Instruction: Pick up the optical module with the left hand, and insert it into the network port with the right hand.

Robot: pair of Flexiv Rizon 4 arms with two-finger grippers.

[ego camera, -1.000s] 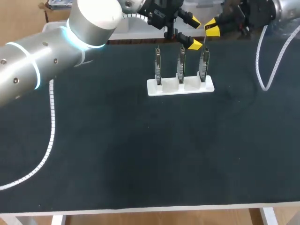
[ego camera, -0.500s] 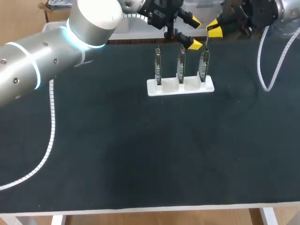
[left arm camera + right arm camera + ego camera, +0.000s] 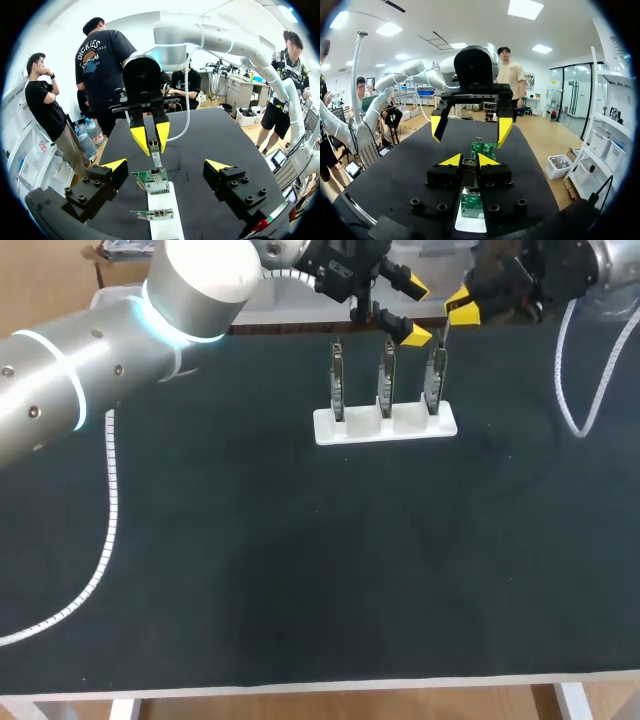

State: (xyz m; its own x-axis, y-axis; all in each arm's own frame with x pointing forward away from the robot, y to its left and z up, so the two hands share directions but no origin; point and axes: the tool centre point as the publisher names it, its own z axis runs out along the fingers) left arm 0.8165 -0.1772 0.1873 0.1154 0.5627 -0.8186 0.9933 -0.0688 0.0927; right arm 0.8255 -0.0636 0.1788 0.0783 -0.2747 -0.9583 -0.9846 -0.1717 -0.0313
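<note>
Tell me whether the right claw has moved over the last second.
Yes. The right claw has shifted slightly to the right, judged against the white stand.

3 circuit boards, 1 white holder, 1 optical module, 2 robot arms

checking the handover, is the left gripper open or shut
Open. In the left wrist view the left gripper's yellow tips stand wide apart with nothing between them; the right gripper ahead pinches the optical module.
</note>
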